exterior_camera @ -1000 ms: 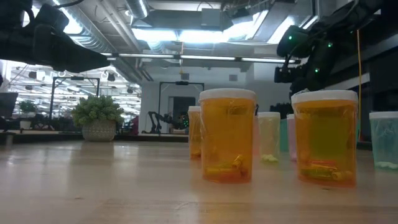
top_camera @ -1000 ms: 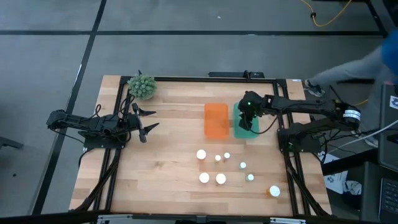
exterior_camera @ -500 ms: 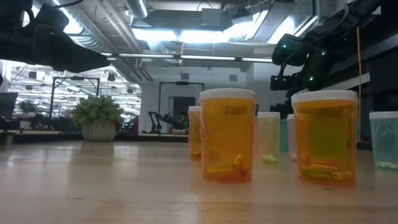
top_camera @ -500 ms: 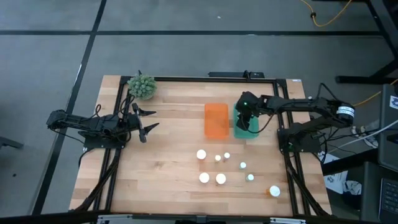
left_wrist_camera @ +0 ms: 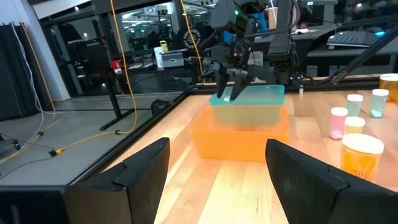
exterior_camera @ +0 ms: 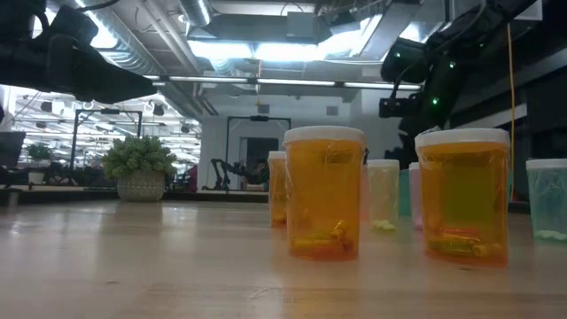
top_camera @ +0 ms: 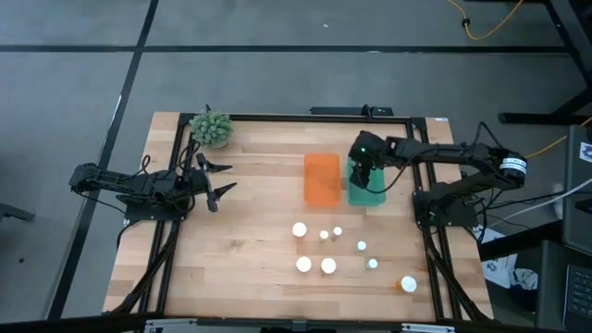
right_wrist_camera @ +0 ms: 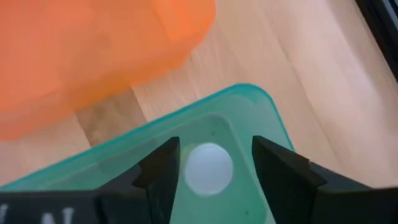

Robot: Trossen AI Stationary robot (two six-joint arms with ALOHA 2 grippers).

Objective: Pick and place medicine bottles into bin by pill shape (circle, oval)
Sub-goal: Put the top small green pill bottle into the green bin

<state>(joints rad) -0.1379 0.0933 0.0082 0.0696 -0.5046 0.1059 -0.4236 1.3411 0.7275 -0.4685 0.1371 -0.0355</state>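
Right gripper (left_wrist_camera: pixel 232 88) above green bin (left_wrist_camera: pixel 249 106)

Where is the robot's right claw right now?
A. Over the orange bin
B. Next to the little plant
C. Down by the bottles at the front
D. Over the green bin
D: the right gripper hangs over the green bin, with a white-capped bottle showing between its open fingers.
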